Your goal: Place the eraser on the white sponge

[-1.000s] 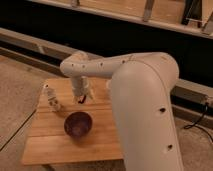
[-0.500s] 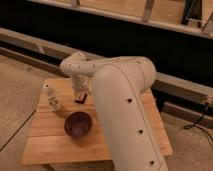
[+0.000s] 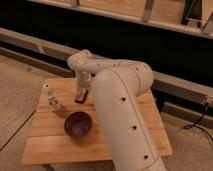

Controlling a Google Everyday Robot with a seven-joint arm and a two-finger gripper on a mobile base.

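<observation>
My gripper [image 3: 81,93] points down at the back middle of the wooden table [image 3: 45,142], hanging from the white wrist [image 3: 83,77]. It stands open over the eraser [image 3: 80,96], a small dark flat block with red marks lying on the wood. Whether the fingers touch the eraser I cannot tell. The white sponge is hidden; my thick white arm [image 3: 122,115] covers the right half of the table.
A purple bowl [image 3: 78,124] sits in the table's middle, in front of the gripper. A small white object [image 3: 50,98] stands near the left edge. Behind the table runs a long dark rail. A cable lies on the floor at right.
My forearm has swung left and nearer the camera, covering less of the table's right side. The gripper has shifted and come lower over the eraser.
</observation>
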